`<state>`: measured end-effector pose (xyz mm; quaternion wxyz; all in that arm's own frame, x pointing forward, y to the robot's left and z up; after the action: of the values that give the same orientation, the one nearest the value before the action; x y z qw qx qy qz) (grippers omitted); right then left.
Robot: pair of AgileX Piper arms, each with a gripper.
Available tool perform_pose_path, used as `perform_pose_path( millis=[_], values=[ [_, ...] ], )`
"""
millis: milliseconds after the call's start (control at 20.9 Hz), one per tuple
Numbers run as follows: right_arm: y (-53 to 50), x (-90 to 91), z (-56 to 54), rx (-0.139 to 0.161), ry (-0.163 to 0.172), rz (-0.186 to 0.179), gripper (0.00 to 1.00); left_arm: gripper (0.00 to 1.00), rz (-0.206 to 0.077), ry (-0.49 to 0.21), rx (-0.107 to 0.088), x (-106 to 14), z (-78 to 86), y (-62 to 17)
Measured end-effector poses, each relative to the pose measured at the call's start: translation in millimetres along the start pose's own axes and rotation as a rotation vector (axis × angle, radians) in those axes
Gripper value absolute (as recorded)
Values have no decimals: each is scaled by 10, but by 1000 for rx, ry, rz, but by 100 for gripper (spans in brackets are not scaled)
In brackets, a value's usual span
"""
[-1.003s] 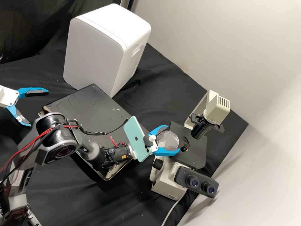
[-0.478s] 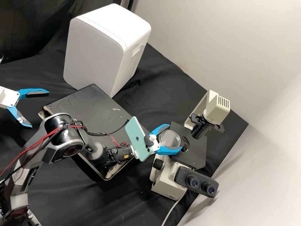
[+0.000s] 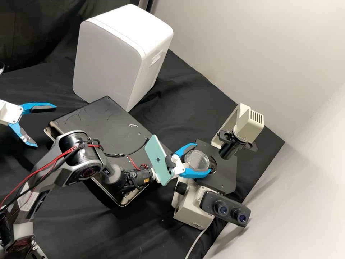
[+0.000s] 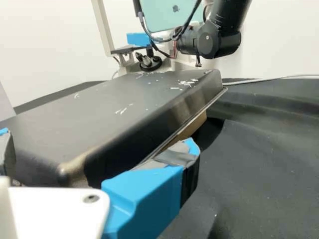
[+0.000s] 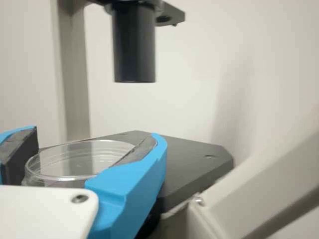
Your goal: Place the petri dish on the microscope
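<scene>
Petri dish (image 3: 196, 160) gripped by right hand (image 3: 200, 159) over microscope stage (image 3: 230, 174).

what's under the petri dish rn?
The microscope's black stage. The petri dish sits clamped in the right tool; the blue fingers hide its base, so contact with the stage cannot be told.

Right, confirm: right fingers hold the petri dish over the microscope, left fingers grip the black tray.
Wrong on the left fingers: the high view shows them open, apart from the black tray. The right fingers hold the petri dish over the microscope.
</scene>
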<state>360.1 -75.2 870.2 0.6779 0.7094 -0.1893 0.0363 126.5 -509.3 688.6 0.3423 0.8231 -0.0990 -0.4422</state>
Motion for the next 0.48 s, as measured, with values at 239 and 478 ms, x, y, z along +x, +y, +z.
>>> perform_pose_path(
  millis=[239,478],
  values=[
    [42,128,103,2,-24,45,0,100,-14,16,15,10,-14,-27],
    [38,189,169,-10,-37,82,0,100,-31,32,22,21,-27,-58]
  ],
)
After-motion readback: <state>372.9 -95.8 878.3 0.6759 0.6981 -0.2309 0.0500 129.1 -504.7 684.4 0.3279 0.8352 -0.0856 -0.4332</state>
